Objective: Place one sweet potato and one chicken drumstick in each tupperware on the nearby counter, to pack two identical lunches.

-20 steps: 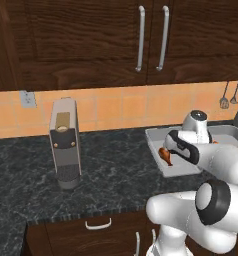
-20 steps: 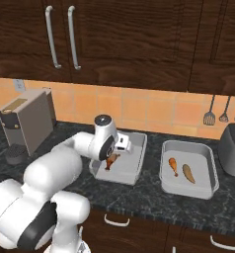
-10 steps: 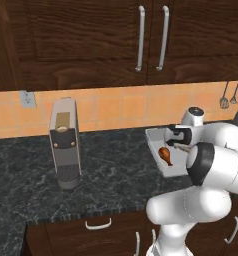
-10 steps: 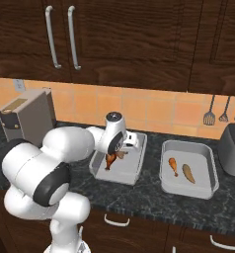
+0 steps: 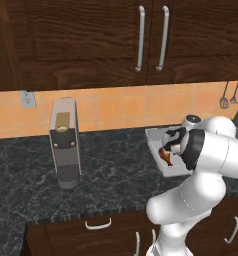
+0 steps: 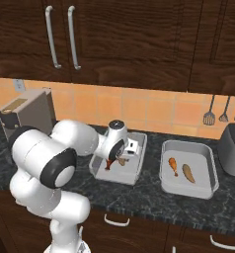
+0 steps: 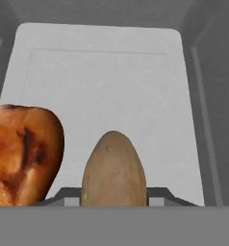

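While the hand hangs low over the left tupperware (image 6: 114,177), I read the gripper (image 6: 121,156) as clamped on the sweet potato (image 7: 114,170). In the hand view the potato sits dead centre between the jaws and covers the tips, so I go by its place rather than by any contact I can see. It is inside the tub's walls, just above or on the pale floor; I cannot tell which.

Just beside it on the left lies a chicken drumstick (image 7: 22,153), its meaty end close to the potato, though I cannot tell if they touch.

I judge the potato to be firm and fairly dense, with a dry skin that gives the pads decent friction. Its tapered ends are the weak spot: a pinch there would squirt it out. The thick middle, across the short axis, is where I want the hold — and that seems to be where it is now.

It is not fragile, so a short drop into the tub should do no harm, but it is rounded and may roll against the drumstick.

Further right, well apart on the counter (image 6: 154,198), the second tupperware (image 6: 188,191) already holds a drumstick (image 6: 173,165) and a potato (image 6: 188,173) side by side.
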You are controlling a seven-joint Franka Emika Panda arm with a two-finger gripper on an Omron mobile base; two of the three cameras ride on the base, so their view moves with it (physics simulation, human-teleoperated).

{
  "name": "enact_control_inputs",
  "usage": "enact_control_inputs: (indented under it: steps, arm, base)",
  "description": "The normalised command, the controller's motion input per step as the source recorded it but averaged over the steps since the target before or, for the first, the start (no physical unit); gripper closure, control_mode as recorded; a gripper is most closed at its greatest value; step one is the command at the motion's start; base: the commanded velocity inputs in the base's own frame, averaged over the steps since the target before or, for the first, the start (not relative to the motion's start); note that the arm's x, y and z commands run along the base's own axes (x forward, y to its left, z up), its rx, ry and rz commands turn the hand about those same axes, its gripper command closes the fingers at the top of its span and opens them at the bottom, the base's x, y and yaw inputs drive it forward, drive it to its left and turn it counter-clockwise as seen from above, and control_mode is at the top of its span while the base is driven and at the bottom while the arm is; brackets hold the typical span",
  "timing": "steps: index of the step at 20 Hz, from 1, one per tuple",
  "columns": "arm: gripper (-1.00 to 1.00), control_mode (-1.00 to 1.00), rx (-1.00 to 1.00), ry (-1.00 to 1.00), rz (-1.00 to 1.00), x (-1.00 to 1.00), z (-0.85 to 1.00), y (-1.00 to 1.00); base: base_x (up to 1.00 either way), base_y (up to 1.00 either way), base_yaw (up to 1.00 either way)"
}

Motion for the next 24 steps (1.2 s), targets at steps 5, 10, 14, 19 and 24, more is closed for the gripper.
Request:
enact_control_inputs:
  steps: [5,10,14,19,24]
  arm:
    - [1.0,-1.0,0.0,0.01,0.0,0.12,-0.38,0.0]
    - [-1.0,-1.0,0.0,0.0,0.0,0.02,-0.18,0.0]
    - [-1.0,-1.0,0.0,0.0,0.0,0.0,0.0,0.0]
    - [-1.0,-1.0,0.0,-0.11,0.0,-0.16,0.32,0.0]
    - [-1.0,-1.0,0.0,-0.06,0.0,-0.34,0.56,0.08]
  base:
    - [0.0,0.0,0.0]
    - [0.0,0.0,0.0]
    - [0.0,0.0,0.0]
    - [0.0,0.0,0.0]
    - [0.0,0.0,0.0]
